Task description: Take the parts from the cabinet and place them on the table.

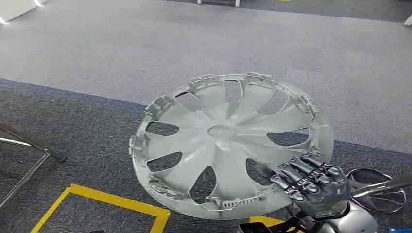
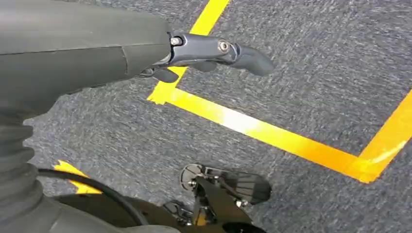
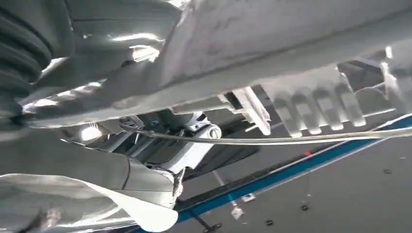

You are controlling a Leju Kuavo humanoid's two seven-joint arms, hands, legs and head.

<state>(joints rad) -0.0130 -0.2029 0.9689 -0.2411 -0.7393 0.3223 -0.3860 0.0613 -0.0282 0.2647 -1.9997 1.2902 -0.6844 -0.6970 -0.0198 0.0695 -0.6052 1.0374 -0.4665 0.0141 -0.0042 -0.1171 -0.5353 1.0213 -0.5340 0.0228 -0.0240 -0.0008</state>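
From my head view, my right hand (image 1: pixel 311 182) grips the lower right rim of the silver wheel cover (image 1: pixel 228 141), fingers curled over its edge. I hold the cover out in front of me, tilted, above the grey carpet (image 1: pixel 97 141) and the yellow floor tape (image 1: pixel 116 201).

At my left wrist, my left hand (image 2: pixel 214 51) hangs above the carpet and a yellow tape corner (image 2: pixel 272 133); it holds nothing, one finger stretched out straight.

At my right wrist, the wheel cover's ribbed underside (image 3: pixel 291 63) sits close, pressed against my palm, with a blue-edged structure beyond it.
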